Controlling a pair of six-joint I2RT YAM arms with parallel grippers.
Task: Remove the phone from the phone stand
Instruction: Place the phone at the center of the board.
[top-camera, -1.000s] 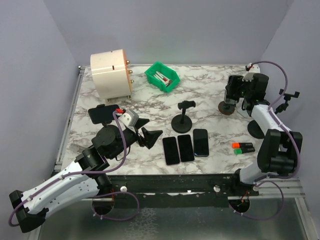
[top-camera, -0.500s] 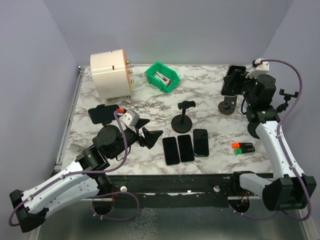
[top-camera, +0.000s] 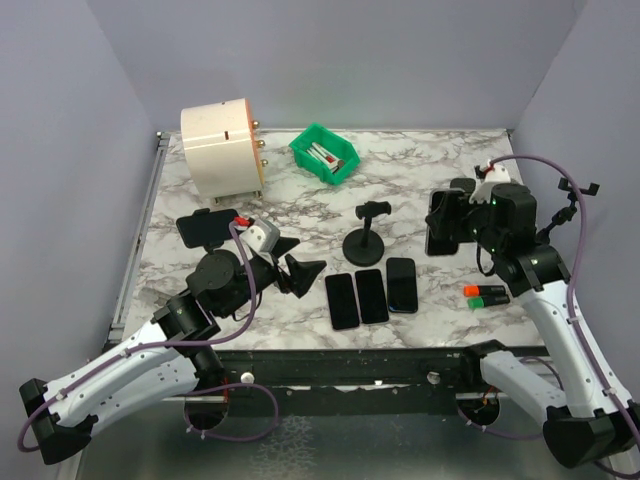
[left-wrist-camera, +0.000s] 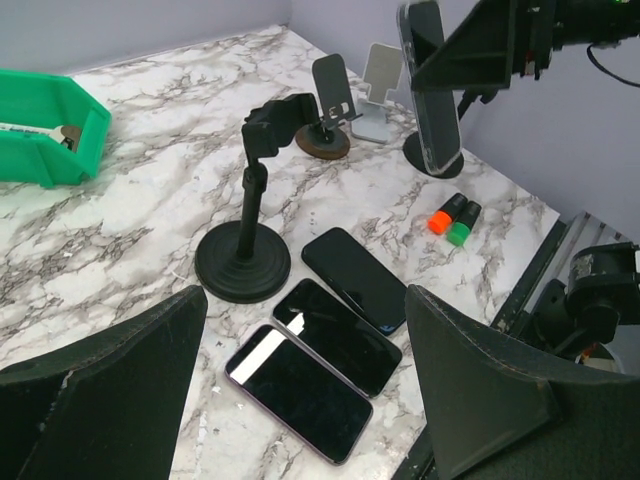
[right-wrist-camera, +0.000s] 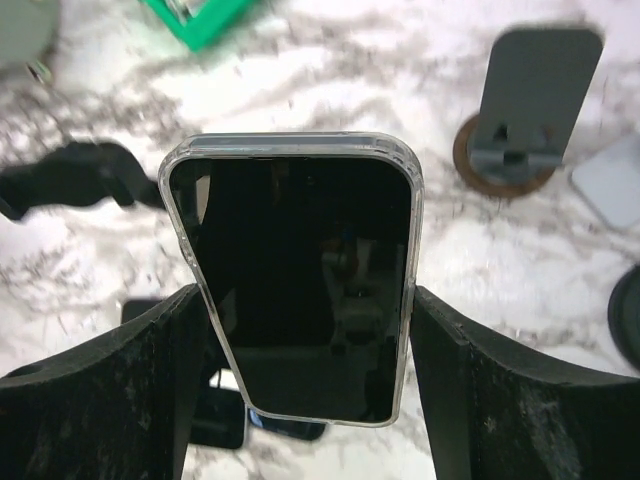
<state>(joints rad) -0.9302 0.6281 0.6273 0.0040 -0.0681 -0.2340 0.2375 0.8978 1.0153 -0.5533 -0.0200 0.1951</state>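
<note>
- The right claw (top-camera: 447, 222) grips the clear-cased phone (right-wrist-camera: 300, 270) by its long edges, holding it upright in the air.
- A second ago this claw was at the phone stand (right-wrist-camera: 538, 85), near the far right corner of the desk (top-camera: 420, 170). It has since drawn toward the near edge, and the phone is now clear of the stand.
- The left claw (top-camera: 305, 272) gapes empty over the middle of the desk, unmoved.

Robotics lab test cell. Left arm (top-camera: 140, 370) and right arm (top-camera: 570, 325), cabled, bolted to rail (top-camera: 380, 370) at near edge; marble-print worktop (top-camera: 420, 185); plain lilac walls (top-camera: 350, 60) enclosing left, right and far sides.
</note>
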